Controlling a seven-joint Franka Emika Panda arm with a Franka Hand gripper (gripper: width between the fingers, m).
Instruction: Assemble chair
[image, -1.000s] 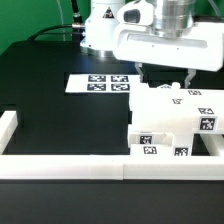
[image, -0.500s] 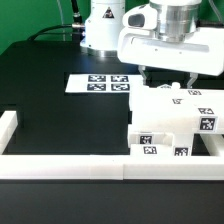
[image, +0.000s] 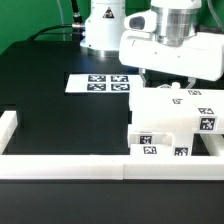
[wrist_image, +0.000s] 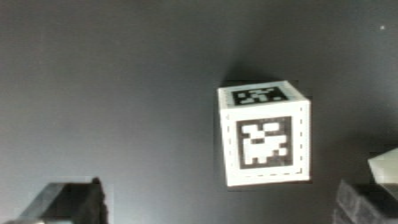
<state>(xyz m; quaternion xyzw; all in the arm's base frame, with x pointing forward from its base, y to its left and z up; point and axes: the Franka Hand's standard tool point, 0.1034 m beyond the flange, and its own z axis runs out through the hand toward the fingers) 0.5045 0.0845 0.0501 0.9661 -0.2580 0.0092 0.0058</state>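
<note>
Status: gripper (image: 167, 78) is released. The jaws are spread wide with nothing between them. It hangs from the arm (image: 165, 35) just off the marker board (image: 100, 83), at that board's end on the exterior view's right, with its dark fingertips (image: 146, 72) pointing down.

The chair (image: 172, 122) is in chunky white blocks bunched together. The bunch sits to the exterior view's right of the marker board and nearer the camera than it. Tags face out on several sides (can't sort one block from the next at this size). In the exterior view the gripper shows just above the bunch, and the depth between them is unclear.

The camera-side face of the bunch sits against the long white rail (image: 70, 165). That rail runs along the table (image: 50, 110) on the camera side of the marker board. A short rail stub (image: 8, 125) sits well to the exterior view's left of the board.

Wrist view: one white block (wrist_image: 267, 140) stands alone on the dark table, with a large tag on its top face and a smaller-looking tag on its side. It lies ahead of the open fingers and is clear of them. A pale shape (wrist_image: 379, 168) at the frame edge is too cropped to identify. Can't place this block against the marker board from this view.
</note>
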